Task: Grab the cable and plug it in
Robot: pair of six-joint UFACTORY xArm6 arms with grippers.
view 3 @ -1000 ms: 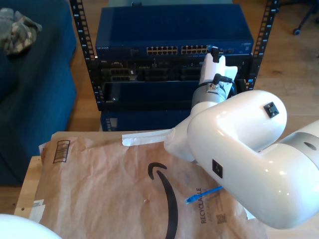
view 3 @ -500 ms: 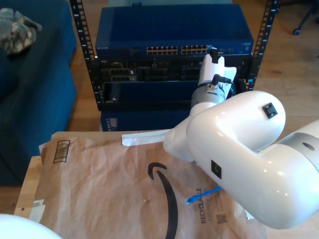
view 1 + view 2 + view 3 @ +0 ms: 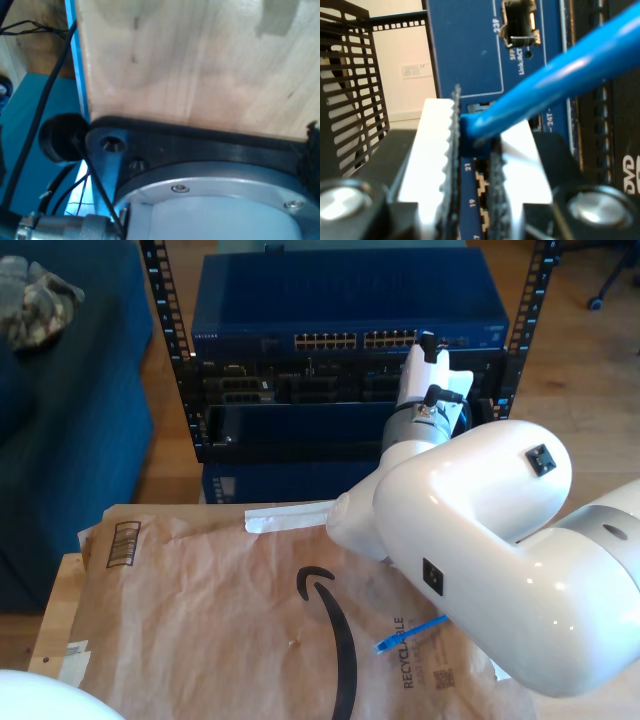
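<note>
The cable [image 3: 560, 75] is bright blue and runs up out of my second gripper [image 3: 472, 125], which is shut on its plug end between white toothed fingers [image 3: 437, 150]. The plug sits right at the numbered ports of the blue network switch [image 3: 465, 45]. In the exterior view my second gripper [image 3: 425, 345] touches the switch's port row [image 3: 350, 340] toward the exterior view's right. The cable's loose end [image 3: 410, 630] lies on brown paper beside the big white arm. The first wrist view looks at a wooden board [image 3: 190, 60] and a black mounting flange [image 3: 165, 145].
The switch sits in a black rack [image 3: 170, 330] above further black units. A brown paper mailer [image 3: 220, 610] covers the table in front. A blue sofa [image 3: 60, 420] with a camouflage cloth [image 3: 35, 300] fills the exterior view's left. An open SFP slot [image 3: 520, 22] is to the right of the ports.
My second arm has eased slightly toward the rack and the exterior view's left. The loose cable end on the paper has shifted a little.
</note>
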